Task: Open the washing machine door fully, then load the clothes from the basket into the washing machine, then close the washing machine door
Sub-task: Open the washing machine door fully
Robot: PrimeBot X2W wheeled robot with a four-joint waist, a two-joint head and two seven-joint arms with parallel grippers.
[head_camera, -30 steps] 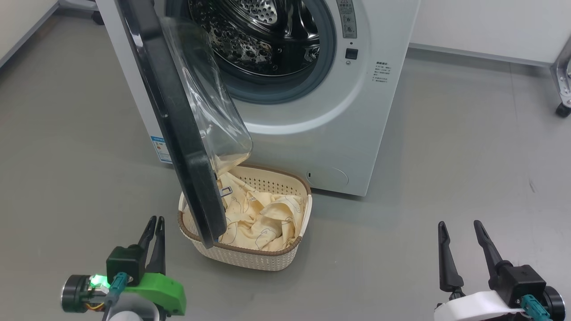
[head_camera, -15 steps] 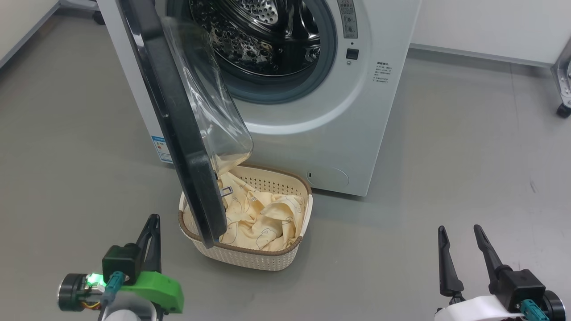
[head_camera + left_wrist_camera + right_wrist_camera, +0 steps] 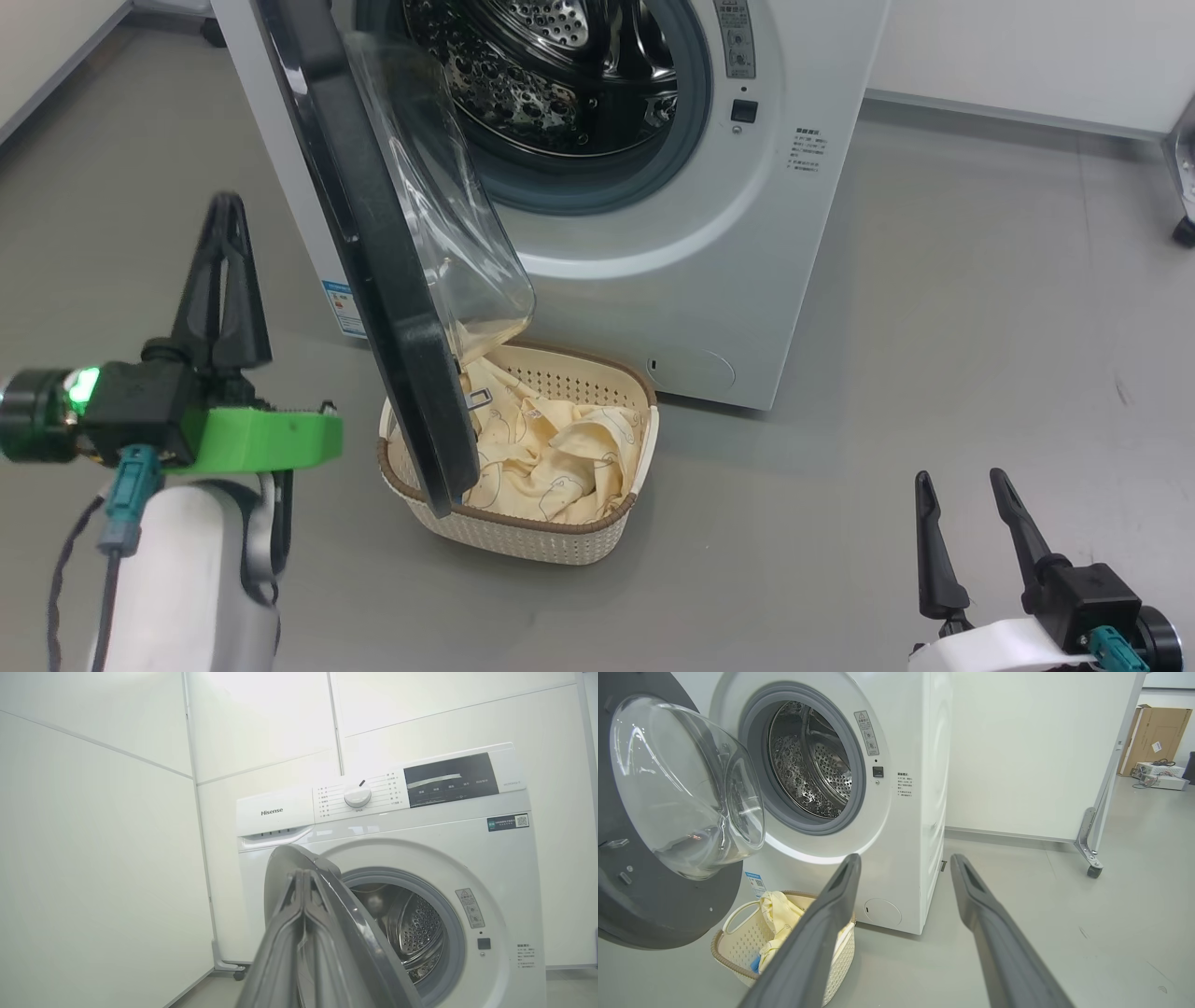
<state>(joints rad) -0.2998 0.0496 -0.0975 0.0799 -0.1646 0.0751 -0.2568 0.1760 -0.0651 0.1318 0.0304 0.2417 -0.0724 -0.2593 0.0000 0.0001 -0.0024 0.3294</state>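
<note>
Washing machine door [image 3: 373, 233] hangs half-open over the basket [image 3: 523, 541] of clothes [image 3: 551, 457]. Left end effector [image 3: 224, 210], pressed together, hovers beside its black outer face; right end effector [image 3: 959, 476] spread, low. Best catch the free edge, swing it wide.

You had, beyond the dark-fingered, green-mounted left gripper [image 3: 224, 201], a white washing machine [image 3: 747, 280] with a glossy black door [image 3: 373, 233], and to that gripper's right a cream, brown-rimmed, perforated basket [image 3: 523, 541] holding pale-yellow clothes [image 3: 551, 457] with thin line prints.
</note>
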